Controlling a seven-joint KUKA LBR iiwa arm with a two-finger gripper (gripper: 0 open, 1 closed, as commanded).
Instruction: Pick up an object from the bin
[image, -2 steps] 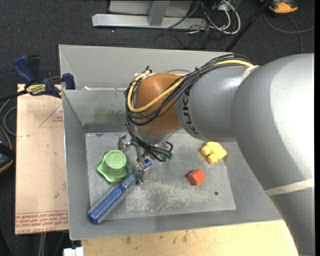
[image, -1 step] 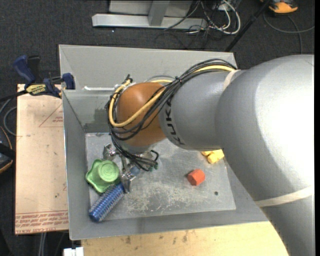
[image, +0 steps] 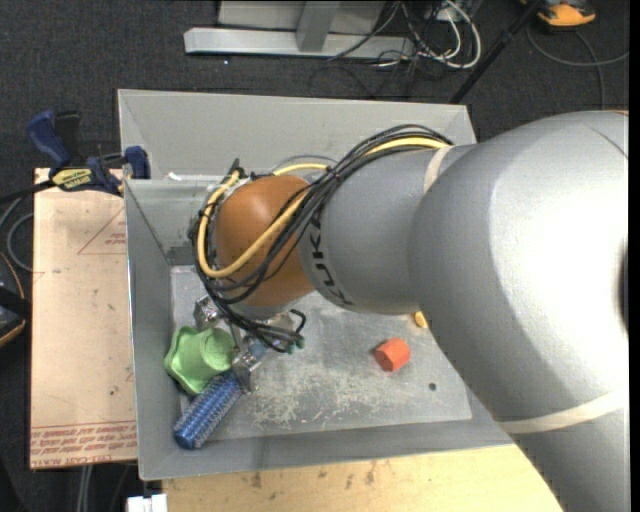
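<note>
At the left of your bin (image: 340, 400) lies one green lump (image: 197, 357), crumpled and rounded, with no clear long axis. Just below it you have one blue ribbed stick (image: 208, 412), lying flat, its long axis running from the near-left corner up and to the right, its upper end pointing at the gripper (image: 243, 350). The gripper sits low over the floor, just beside the lump's right edge and at the stick's upper end; it may be touching the stick, but you cannot tell from here, nor whether it is released or clenched. Well apart to the right you see one orange block (image: 392, 355) alone on the bare floor, and beyond it one small yellow bit (image: 420, 320) against the arm (image: 400, 240)
</note>
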